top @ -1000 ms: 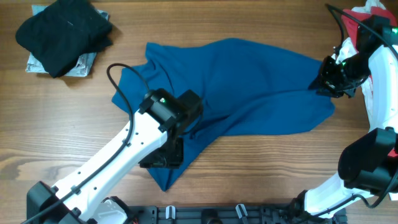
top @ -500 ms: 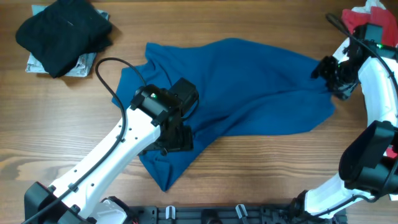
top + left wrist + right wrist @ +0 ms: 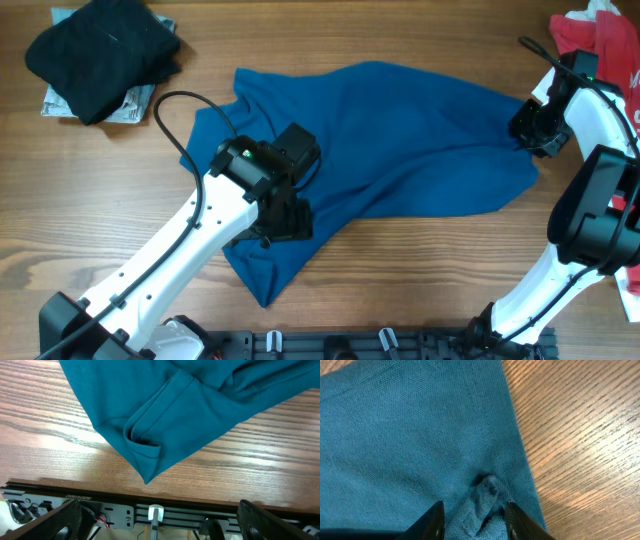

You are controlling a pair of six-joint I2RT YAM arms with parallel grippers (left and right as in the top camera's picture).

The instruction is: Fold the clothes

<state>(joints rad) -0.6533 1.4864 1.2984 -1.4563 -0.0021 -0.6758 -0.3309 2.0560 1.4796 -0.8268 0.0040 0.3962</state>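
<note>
Two end effectors: left end effector (image 3: pixel 160 508) wide, empty over the blue shirt (image 3: pixel 400 130) hem; right end effector (image 3: pixel 475 508) narrow around a pucker, grip unclear. Pinch deep through both layers, then lift level.

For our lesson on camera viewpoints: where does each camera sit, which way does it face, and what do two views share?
Overhead: above the table, looking straight down; both arms, left end effector and right end effector show.
Left wrist: well above the table, facing a blue shirt cuff; its fingers show.
Right wrist: close above the shirt's edge; its fingers show.
Shared: every view shows the shirt.
</note>
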